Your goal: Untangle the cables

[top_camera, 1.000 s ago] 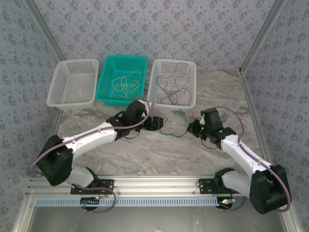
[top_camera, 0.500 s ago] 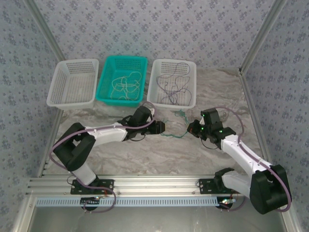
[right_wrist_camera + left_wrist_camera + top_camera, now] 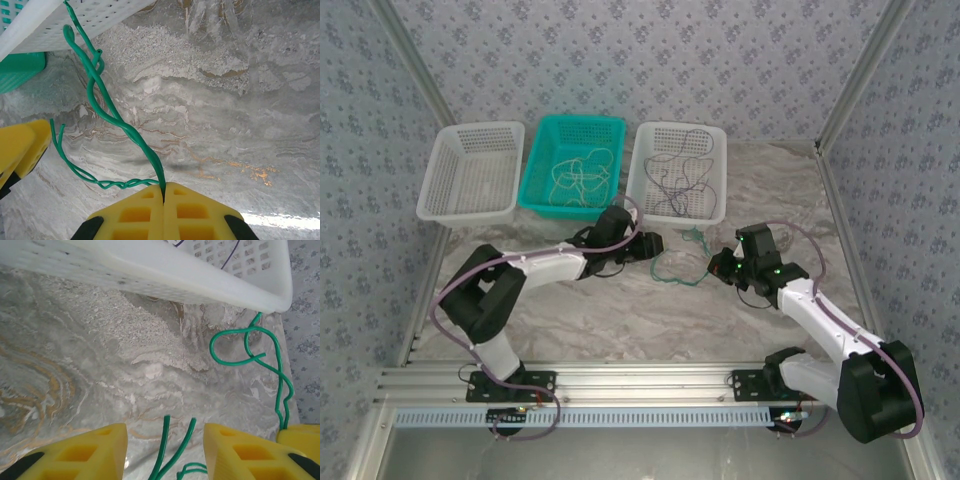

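Two green cables [image 3: 672, 268], twisted together, lie on the marble table between my grippers. My right gripper [image 3: 721, 266] is shut on them partway along; in the right wrist view the twisted strand [image 3: 107, 116] runs up from the closed fingertips [image 3: 164, 192] toward the white basket. My left gripper [image 3: 656, 244] stands open at one end, and two loose green ends [image 3: 172, 440] lie between its yellow fingers [image 3: 100, 450] without being pinched. A green loop [image 3: 235, 347] curls in front of the basket wall. Dark cables [image 3: 675, 185] and pale cables [image 3: 575, 178] lie in baskets.
Three baskets line the back: an empty white one [image 3: 440, 170] on the left, a teal one [image 3: 535, 165] in the middle, a white one [image 3: 638, 175] on the right. The right basket's wall [image 3: 150, 280] stands just beyond both grippers. Patterned walls enclose the table.
My left arm has folded in at the elbow and its gripper has moved right and slightly back, up to the green cable ends. The right arm has stayed put, still holding.
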Motion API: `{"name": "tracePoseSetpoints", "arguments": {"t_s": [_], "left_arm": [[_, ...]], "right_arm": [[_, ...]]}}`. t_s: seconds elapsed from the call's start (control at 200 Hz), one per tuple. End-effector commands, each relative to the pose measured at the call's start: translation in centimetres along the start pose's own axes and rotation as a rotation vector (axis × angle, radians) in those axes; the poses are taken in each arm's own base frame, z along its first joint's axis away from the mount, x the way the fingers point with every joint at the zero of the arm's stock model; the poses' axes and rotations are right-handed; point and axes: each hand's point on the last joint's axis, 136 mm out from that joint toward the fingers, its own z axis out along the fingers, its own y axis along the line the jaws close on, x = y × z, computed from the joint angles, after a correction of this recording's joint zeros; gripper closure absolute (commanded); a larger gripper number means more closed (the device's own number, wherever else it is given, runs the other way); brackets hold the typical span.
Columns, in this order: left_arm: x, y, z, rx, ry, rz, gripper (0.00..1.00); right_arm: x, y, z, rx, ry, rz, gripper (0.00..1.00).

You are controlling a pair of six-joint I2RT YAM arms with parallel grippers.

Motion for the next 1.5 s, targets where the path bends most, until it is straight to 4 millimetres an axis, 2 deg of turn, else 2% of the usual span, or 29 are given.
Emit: {"name": "tracePoseSetpoints", "arguments": {"t_s": [0.0, 0.085, 0.225, 0.485, 0.735, 0.79, 0.859, 0.889, 1.014, 1.084, 1.159, 1.214, 1.349, 1.429, 1.499], "left_arm": [[0.0, -0.7, 0.8, 0.026, 0.025, -0.021, 0.55], [-0.2, -0.3, 1.1, 0.008, 0.026, -0.024, 0.57], [-0.3, 0.2, 1.8, -0.012, 0.045, -0.043, 0.67], [1.3, 0.3, 2.4, 0.032, 0.091, -0.075, 0.78], [3.3, 0.6, 1.8, 0.023, 0.127, -0.086, 0.83], [3.5, 0.8, 1.5, 0.016, 0.124, -0.09, 0.87], [3.6, 1.0, 1.2, 0.016, 0.116, -0.091, 1.0], [3.6, 0.9, 1.0, 0.018, 0.114, -0.092, 1.0], [2.8, -1.0, 0.1, 0.076, 0.091, -0.058, 1.0], [2.4, -2.2, -0.5, 0.093, 0.081, -0.013, 1.0], [2.3, -2.7, -0.6, 0.083, 0.084, 0.024, 1.0], [2.4, -2.8, -0.6, 0.077, 0.089, 0.032, 1.0], [2.4, -2.9, -0.4, 0.08, 0.089, 0.027, 1.0], [2.4, -3.3, -0.5, 0.091, 0.085, 0.027, 1.0], [2.4, -3.9, -0.6, 0.1, 0.084, 0.042, 1.0]], "right_arm": [[-0.5, 0.5, -0.5, 0.01, -0.014, -0.029, 1.0], [-0.6, 0.5, -0.5, 0.01, -0.013, -0.031, 1.0], [-0.6, 0.6, -0.6, 0.009, -0.015, -0.033, 1.0], [-0.7, 0.4, -0.7, 0.019, -0.02, -0.032, 1.0], [-0.9, 0.4, -0.6, 0.022, -0.023, -0.033, 1.0], [-0.8, 0.4, -0.5, 0.024, -0.02, -0.03, 1.0], [-0.8, 0.3, -0.5, 0.027, -0.02, -0.029, 1.0], [-0.7, 0.0, -0.4, 0.033, -0.017, -0.026, 1.0], [0.1, -1.0, -0.3, 0.069, 0.006, -0.025, 1.0], [0.5, -1.2, -0.7, 0.074, 0.025, -0.044, 0.85], [0.6, -0.6, -1.6, 0.047, 0.028, -0.087, 0.67], [0.5, -0.3, -2.6, 0.038, 0.007, -0.114, 0.6], [-0.9, 0.8, -6.2, 0.016, -0.122, -0.186, 0.59], [-0.9, 3.5, -7.7, -0.129, -0.193, -0.28, 0.62], [-0.4, 5.9, -7.9, -0.27, -0.232, -0.346, 0.61]]}}
